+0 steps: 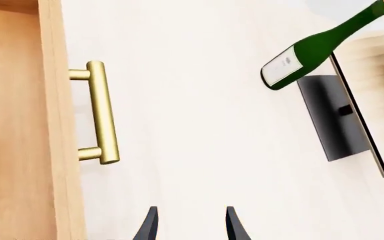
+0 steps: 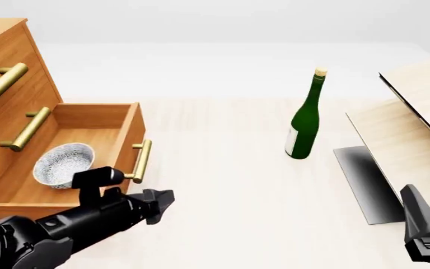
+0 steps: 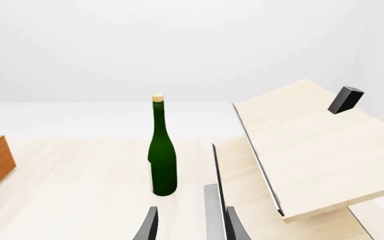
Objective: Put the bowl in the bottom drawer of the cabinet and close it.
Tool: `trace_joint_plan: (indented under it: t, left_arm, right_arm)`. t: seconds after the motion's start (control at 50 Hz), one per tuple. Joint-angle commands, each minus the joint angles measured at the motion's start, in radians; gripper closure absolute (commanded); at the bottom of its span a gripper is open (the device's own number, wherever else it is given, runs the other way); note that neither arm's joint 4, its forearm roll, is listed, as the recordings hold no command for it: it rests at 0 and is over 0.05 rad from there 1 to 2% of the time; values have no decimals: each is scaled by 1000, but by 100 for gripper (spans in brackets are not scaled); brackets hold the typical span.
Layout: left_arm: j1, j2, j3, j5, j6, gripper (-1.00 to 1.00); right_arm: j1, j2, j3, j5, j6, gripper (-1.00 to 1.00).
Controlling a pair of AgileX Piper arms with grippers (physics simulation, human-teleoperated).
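Front view: we see the bowl inside the pulled-out bottom drawer at left, just above-left of our left gripper, whose fingers are parted and empty.

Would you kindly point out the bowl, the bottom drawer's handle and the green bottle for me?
bowl (image 2: 63, 164), front view, on its speckled inside.
bottom drawer's handle (image 2: 141, 161), front view, middle of the brass bar.
green bottle (image 2: 303, 130), front view, on its body.
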Motion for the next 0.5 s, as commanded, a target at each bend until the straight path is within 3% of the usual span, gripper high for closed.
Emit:
trace_joint_plan:
  t: [0.02, 0.5]
  left_arm:
    - [99, 60, 13, -13, 2, -100]
    - [202, 19, 36, 17, 51, -100]
  right_arm:
    - [0, 0, 0, 0, 0, -100]
    - [0, 0, 0, 0, 0, -100]
